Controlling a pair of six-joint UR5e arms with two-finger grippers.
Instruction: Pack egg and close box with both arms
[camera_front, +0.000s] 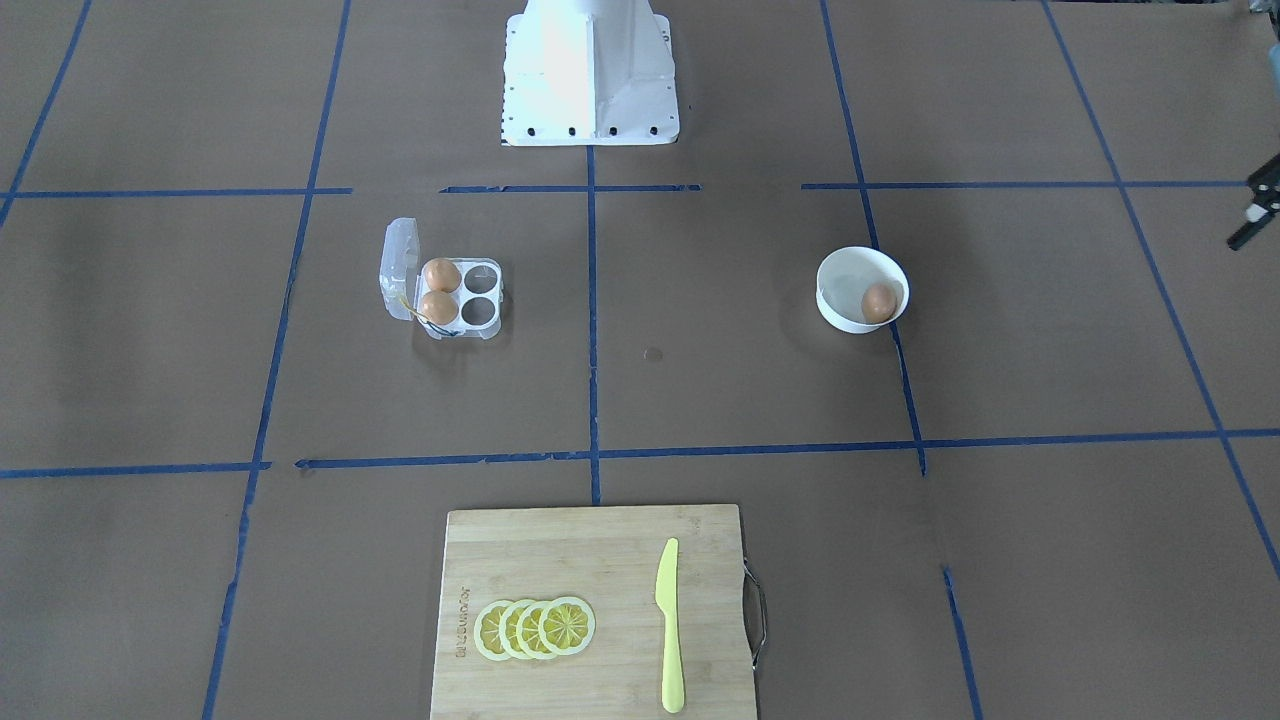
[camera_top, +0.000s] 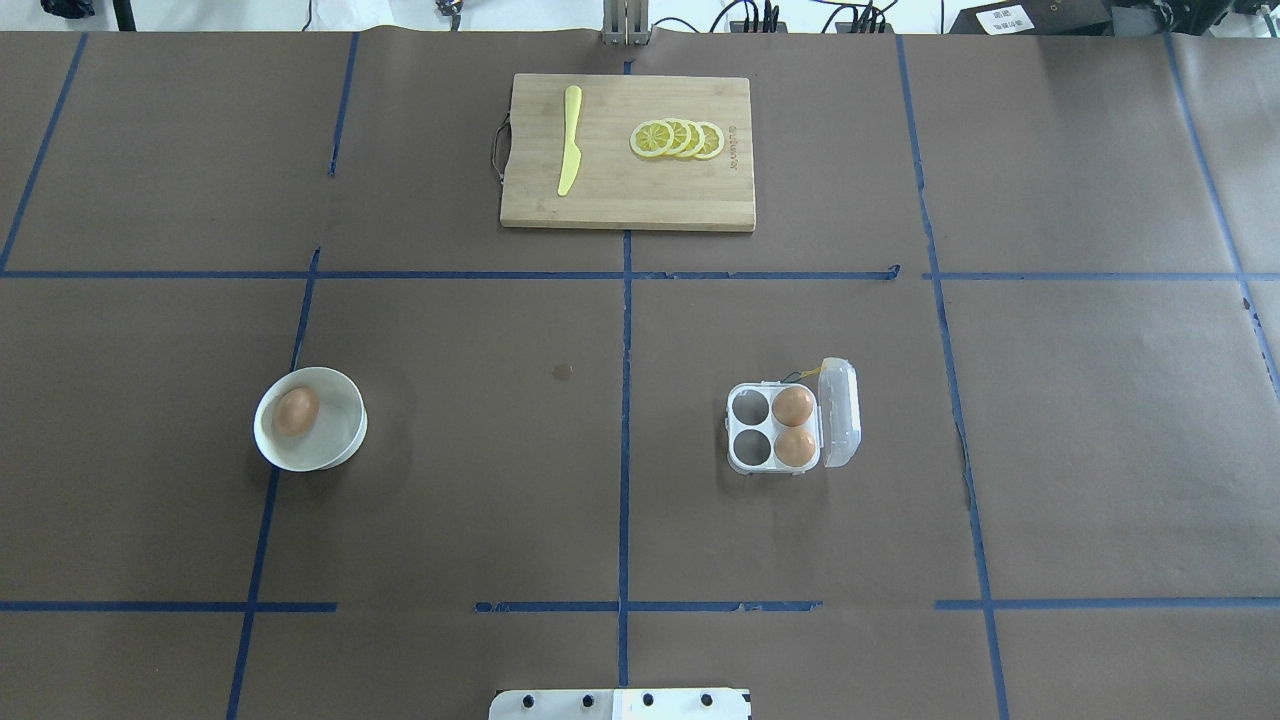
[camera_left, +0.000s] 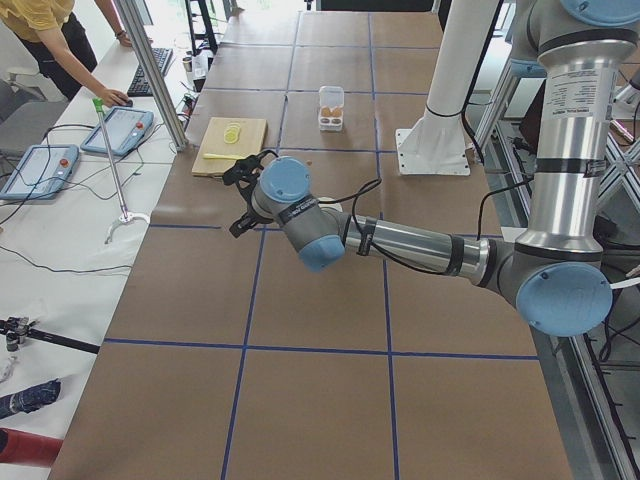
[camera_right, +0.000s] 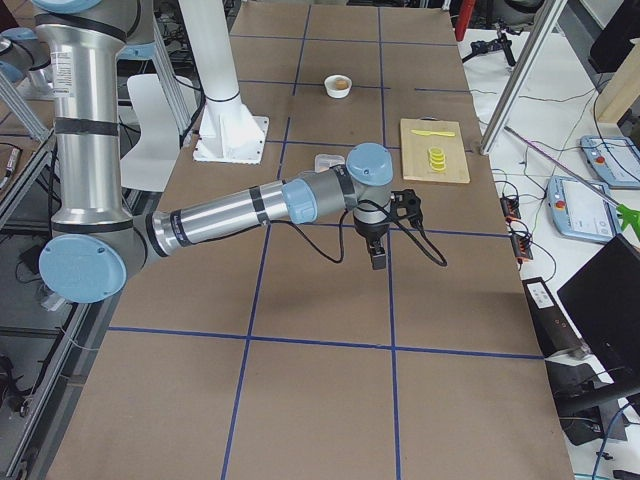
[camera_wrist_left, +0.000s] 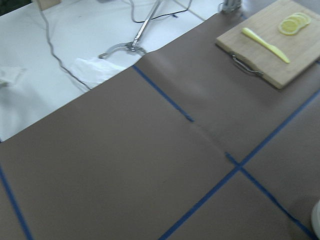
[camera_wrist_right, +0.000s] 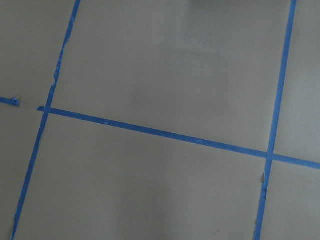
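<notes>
Resting in bowl (camera_top: 338, 432), egg (camera_top: 296, 411), box (camera_top: 751, 429) open, lid (camera_top: 840, 412) seemingly upright

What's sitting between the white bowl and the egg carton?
No object stands between the bowl and the box: only brown table cover crossed by one blue tape line, as the overhead view shows.

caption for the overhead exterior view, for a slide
Orange-brown egg in a round white bowl, left; open clear-plastic four-cell egg carton, right, two more eggs in its lid-side cells.
</notes>
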